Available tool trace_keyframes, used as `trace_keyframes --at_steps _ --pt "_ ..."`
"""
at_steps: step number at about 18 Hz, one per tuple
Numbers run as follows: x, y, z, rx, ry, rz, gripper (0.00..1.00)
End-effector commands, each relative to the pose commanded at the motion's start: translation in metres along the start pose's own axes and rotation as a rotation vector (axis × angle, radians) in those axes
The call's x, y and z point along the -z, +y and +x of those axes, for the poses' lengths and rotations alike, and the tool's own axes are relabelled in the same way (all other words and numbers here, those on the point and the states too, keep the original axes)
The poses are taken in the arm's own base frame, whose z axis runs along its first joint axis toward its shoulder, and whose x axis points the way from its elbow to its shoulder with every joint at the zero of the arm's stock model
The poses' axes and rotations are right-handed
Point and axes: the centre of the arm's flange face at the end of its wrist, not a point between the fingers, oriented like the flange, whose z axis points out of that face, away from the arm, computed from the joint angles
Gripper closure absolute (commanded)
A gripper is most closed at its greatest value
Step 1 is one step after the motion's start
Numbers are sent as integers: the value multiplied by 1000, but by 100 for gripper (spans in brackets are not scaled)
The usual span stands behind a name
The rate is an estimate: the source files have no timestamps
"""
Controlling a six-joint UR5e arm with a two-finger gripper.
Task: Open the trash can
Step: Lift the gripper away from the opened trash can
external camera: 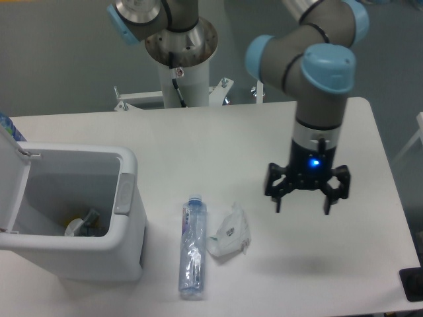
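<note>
The trash can (125, 244) is a boxy white bin at the table's front left. Its lid (12, 181) is swung up on the left side, so the inside shows, with some rubbish at the bottom. A grey latch button (123, 194) sits on its right rim. My gripper (302, 203) hangs open over the right part of the table, far to the right of the bin, with nothing between its fingers.
A clear plastic bottle (192, 246) lies on the table just right of the bin. A crumpled white wrapper (229, 231) lies beside it. The table's right edge is close to the gripper. The arm's base post (180, 59) stands behind the table.
</note>
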Motion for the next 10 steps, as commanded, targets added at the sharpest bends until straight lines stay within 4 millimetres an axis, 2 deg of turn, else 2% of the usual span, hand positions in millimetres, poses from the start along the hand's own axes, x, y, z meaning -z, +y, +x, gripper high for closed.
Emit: trace_keyframes --at_steps 2,10 --pt "-10 11 -5 -58 -23 -77 0" --pt "-16 21 -2 -125 -34 -140 0"
